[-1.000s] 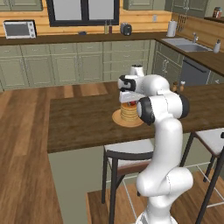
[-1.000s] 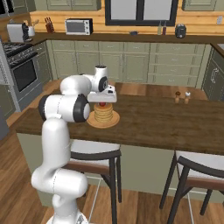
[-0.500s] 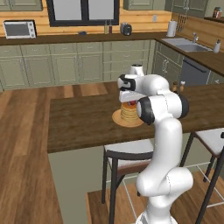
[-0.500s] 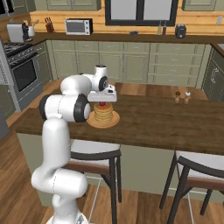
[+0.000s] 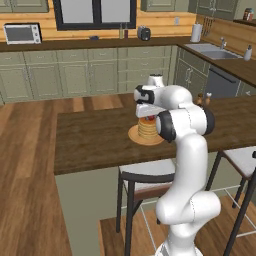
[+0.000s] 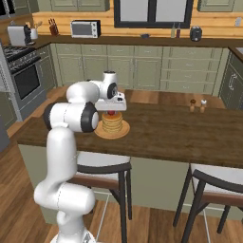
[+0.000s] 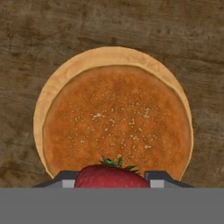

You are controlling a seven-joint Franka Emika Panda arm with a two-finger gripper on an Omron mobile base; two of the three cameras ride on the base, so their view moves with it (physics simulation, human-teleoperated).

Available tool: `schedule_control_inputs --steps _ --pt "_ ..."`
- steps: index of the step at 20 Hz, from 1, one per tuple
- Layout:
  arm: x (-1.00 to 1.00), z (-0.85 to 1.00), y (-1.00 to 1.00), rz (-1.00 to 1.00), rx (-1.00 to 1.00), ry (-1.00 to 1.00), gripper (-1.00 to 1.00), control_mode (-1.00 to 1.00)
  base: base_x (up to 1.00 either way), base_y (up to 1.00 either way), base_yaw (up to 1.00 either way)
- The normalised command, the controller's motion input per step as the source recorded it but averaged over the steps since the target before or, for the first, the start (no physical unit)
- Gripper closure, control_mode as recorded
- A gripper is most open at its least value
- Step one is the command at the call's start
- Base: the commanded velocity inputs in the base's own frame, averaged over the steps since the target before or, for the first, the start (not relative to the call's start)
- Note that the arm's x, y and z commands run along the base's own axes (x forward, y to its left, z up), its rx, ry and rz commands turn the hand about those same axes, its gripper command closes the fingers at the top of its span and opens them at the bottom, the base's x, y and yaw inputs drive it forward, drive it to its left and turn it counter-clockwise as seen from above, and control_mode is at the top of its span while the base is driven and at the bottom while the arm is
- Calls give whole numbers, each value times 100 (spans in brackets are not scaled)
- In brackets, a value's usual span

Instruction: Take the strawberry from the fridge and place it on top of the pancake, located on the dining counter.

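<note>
Dark wood-grain dining counter (image 5: 90, 140) is where I'm parked right now, stools underneath, green cabinets and a microwave off in the background. My gripper (image 7: 112, 178) hangs straight over the pancake (image 7: 117, 127), which sits stacked on its tan plate (image 6: 122, 133) near my edge of the counter. Jaws are pinched nearly closed on the strawberry (image 7: 112, 176), and from the hand view I can see the red fruit with its green leaves wedged between the two fingertips (image 7: 65, 182), top pancake right below it.

Stuff I'm worried about from here:

- The berry is tiny and round. If I let go while it's above the stack rather than on it, I reckon it bounces or rolls, and that top pancake is flat with nothing to stop it going onto the plate or the counter.
- I honestly can't tell from the base views whether it's touching the pancake yet or just hovering close.
- Pushing down too far could squash into the stack or shove it sideways on the plate.
- Berry could also cling to one pad when I open, then drop off-center as I lift.
</note>
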Motion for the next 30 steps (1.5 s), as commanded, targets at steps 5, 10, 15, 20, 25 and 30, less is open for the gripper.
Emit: schedule_control_inputs --steps 5,10,15,20,25,30 --pt "0 -25 1 1 0 4 -100 -100 0 0 0" --pt "0 -4 0 0 0 0 -100 -100 0 0 0" --pt "0 0 0 0 0 0 -100 -100 0 0 0" --pt "0 0 0 0 0 0 -100 -100 0 0 0" --pt "-7 46 0 0 0 -3 -100 -100 0 0 0" --pt "-83 59 15 0 0 -10 -100 -100 0 0 0"
